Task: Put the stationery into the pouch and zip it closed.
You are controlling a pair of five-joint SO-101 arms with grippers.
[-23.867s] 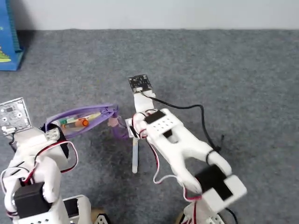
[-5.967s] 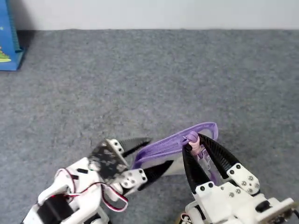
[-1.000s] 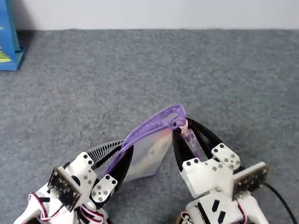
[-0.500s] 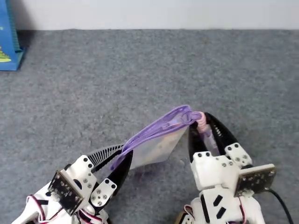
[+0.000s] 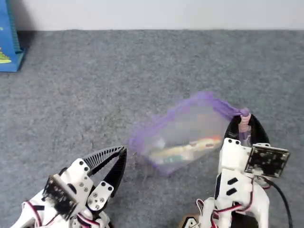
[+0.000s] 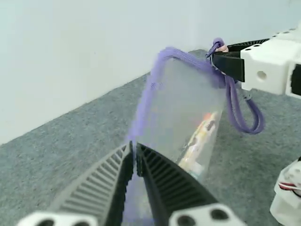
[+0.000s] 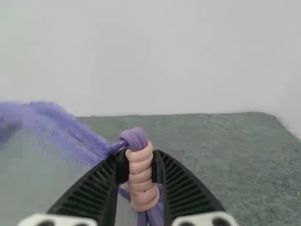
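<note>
One pouch (image 5: 185,133) is held up over the grey tabletop (image 5: 95,85) by my right claw. The right claw (image 5: 243,118) is clenched on the single pink zipper pull (image 7: 139,176) at one end. The left claw (image 6: 135,147) is pinched tight, with the pouch's purple edge clear of its fingers. Stationery (image 5: 190,147) with an orange patch lies inside the clear wall, piece count not readable; one purple loop (image 6: 244,113) dangles under the right claw, and one blue box (image 5: 7,38) stands at the tabletop's edge.
</note>
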